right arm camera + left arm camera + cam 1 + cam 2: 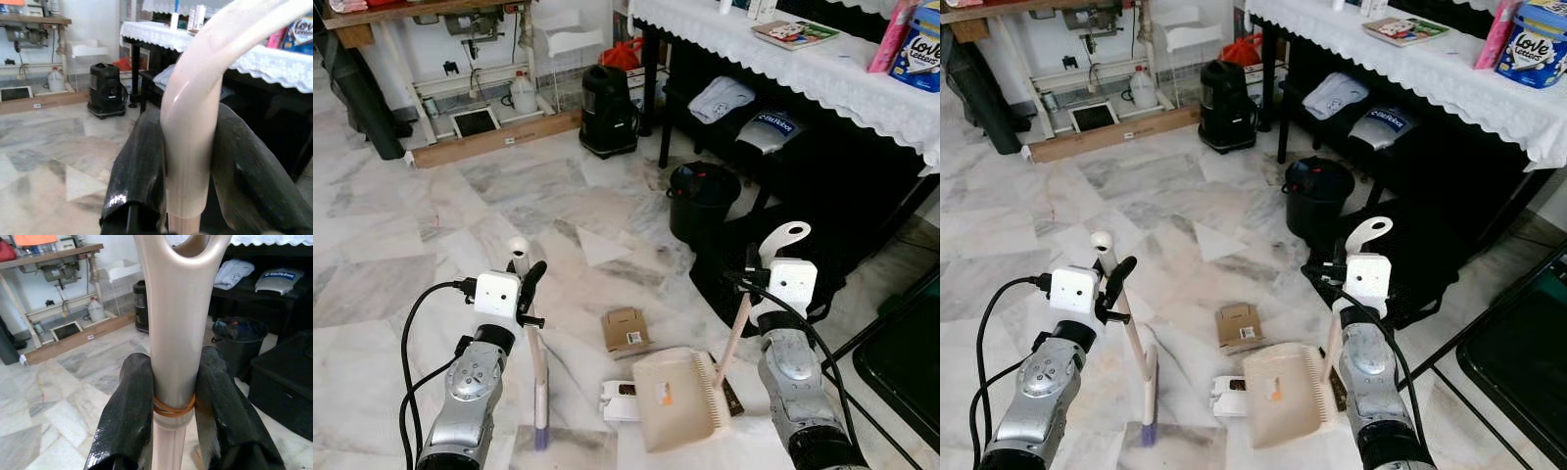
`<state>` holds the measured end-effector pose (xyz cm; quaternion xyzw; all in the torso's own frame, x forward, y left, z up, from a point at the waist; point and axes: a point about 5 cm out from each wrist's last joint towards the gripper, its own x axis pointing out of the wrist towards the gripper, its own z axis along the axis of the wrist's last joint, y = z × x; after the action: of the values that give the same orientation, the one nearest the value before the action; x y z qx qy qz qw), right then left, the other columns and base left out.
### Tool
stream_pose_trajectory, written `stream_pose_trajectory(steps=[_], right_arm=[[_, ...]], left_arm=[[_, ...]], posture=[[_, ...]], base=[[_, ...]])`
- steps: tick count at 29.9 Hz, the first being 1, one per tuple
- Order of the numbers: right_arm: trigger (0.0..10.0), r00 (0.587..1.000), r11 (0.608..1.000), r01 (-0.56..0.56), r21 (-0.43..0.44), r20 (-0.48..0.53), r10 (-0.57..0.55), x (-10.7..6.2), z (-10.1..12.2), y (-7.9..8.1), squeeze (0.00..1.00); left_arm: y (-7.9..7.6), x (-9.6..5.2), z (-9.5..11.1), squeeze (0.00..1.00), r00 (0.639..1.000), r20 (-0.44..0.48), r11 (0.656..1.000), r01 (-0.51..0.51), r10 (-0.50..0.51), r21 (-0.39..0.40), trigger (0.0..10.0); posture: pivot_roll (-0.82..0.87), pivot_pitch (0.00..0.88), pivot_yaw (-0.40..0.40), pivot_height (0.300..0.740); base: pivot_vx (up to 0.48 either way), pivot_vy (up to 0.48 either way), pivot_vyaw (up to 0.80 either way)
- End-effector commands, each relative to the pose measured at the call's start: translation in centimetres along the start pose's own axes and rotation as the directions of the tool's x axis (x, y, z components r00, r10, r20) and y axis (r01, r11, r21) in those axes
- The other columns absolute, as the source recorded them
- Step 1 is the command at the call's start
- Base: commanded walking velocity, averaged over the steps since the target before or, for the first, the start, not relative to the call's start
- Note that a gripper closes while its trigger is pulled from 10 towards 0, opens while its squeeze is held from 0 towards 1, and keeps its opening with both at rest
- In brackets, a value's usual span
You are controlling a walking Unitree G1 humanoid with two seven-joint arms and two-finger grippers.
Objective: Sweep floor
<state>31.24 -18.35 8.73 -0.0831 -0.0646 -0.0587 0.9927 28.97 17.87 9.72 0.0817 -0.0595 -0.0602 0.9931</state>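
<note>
My left gripper [524,284] is shut on the beige handle of a small broom [537,367], whose purple bristles [540,432] touch the marble floor. In the left wrist view its black fingers [128,416] clamp the broom handle [176,328] from both sides. My right gripper [759,272] is shut on the pale handle of a beige dustpan [674,399], which rests on the floor between my arms. The right wrist view shows the dustpan handle [191,127] squeezed between that gripper's fingers [139,166]. A brown cardboard box [626,330] lies just beyond the pan. A white packet [618,399] lies against the pan's left edge.
A black bucket [702,199] stands ahead to the right, beside a table with a white lace cloth [822,73] and dark bags beneath it. A black appliance [608,111] stands farther back. A black frame [899,357] is at my right. A wooden workbench [431,14] lines the far wall.
</note>
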Motion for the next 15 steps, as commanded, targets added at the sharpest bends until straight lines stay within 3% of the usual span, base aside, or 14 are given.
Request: stream_pose_trajectory(steps=[1,15], right_arm=[[10.0,1.000,0.999,0.003,-0.034,0.018,-0.002,0.07,0.18,-0.20,0.00],[10.0,1.000,0.997,-0.001,-0.077,-0.013,0.000,-0.40,-0.80,0.10,0.00]], left_arm=[[0.00,0.11,0.44,0.00,1.000,0.020,1.000,0.008,-0.008,-0.003,10.0],[-0.14,0.35,0.09,0.00,1.000,-0.011,0.998,0.026,-0.027,-0.057,10.0]], posture=[[0.01,0.080,-0.009,0.740],[0.01,0.081,-0.010,0.740]], base=[[0.000,0.000,0.00],[0.000,0.000,0.00]])
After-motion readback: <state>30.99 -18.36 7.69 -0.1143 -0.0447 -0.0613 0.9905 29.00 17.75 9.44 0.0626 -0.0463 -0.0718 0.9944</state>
